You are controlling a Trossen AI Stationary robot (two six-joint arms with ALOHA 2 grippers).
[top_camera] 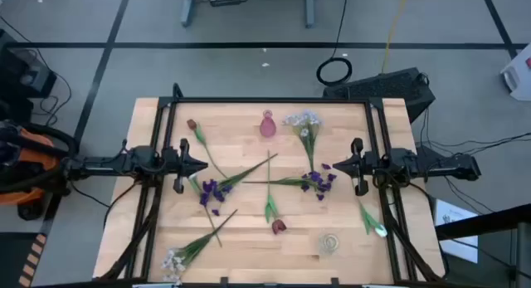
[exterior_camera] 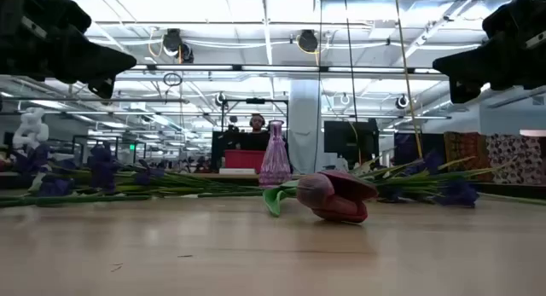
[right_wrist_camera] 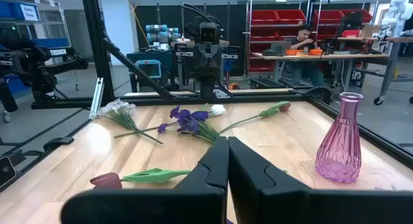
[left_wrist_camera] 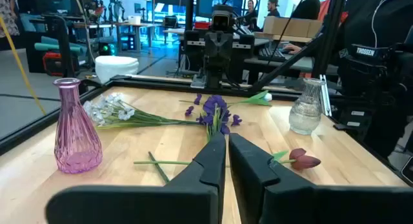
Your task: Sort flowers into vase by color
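Flowers lie flat on the wooden table: a dark red tulip (top_camera: 192, 124) at the far left, a white spray (top_camera: 303, 119) by the pink vase (top_camera: 267, 124), two purple clusters (top_camera: 209, 191) (top_camera: 318, 181) in the middle, a second red tulip (top_camera: 278, 226) near the front, a white spray (top_camera: 174, 259) at the near left and a white tulip (top_camera: 377, 228) at the near right. A clear glass vase (top_camera: 329, 243) stands near the front. My left gripper (top_camera: 204, 165) and right gripper (top_camera: 326, 166) hover shut and empty, facing each other above the table's middle.
A black frame rail (top_camera: 265, 100) runs around the tabletop. The pink vase (left_wrist_camera: 76, 130) stands upright at the far middle and the clear vase (left_wrist_camera: 305, 108) at the near right. People sit at desks beyond the table (right_wrist_camera: 303, 40). Bare wood shows at the near middle (top_camera: 249, 246).
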